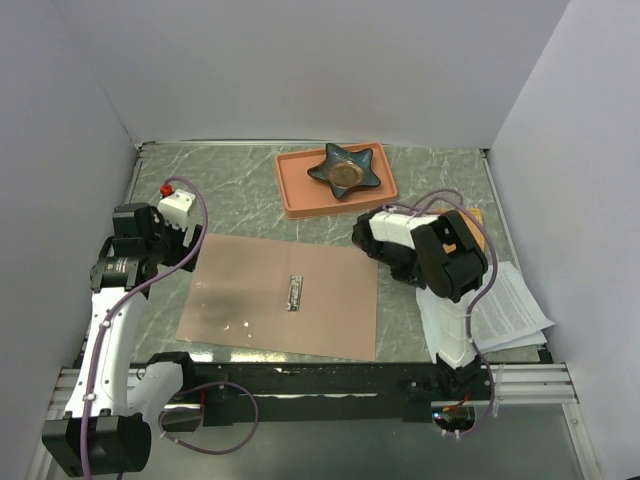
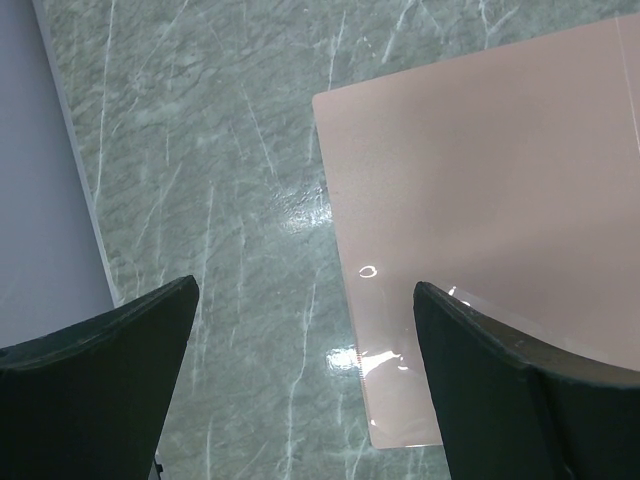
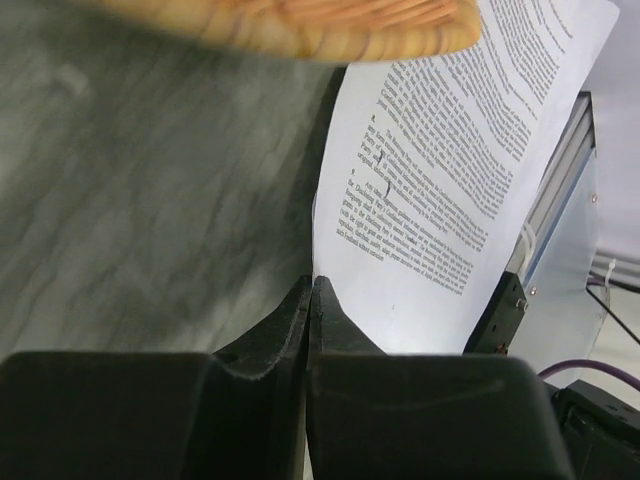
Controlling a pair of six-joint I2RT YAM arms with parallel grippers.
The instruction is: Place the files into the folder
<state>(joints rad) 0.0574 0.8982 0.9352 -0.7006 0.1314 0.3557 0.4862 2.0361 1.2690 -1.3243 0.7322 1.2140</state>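
Note:
The folder [image 1: 280,295] lies open and flat on the table, pinkish-brown, with its silver clip [image 1: 294,291] at the spine. The files [image 1: 510,305], white printed sheets, lie at the right under my right arm [image 1: 445,260]. In the right wrist view my right gripper [image 3: 312,280] is shut, its tips meeting right on the near edge of the top sheet [image 3: 450,180]. My left gripper [image 2: 305,290] is open and empty above the folder's left corner [image 2: 400,400]; it also shows in the top view [image 1: 185,250].
A salmon-orange tray [image 1: 300,190] holding a dark star-shaped dish [image 1: 346,170] stands at the back. An orange wooden mat [image 1: 478,222] lies beside the files and shows blurred in the right wrist view [image 3: 300,25]. White walls close three sides; a black rail [image 1: 330,378] runs along the front.

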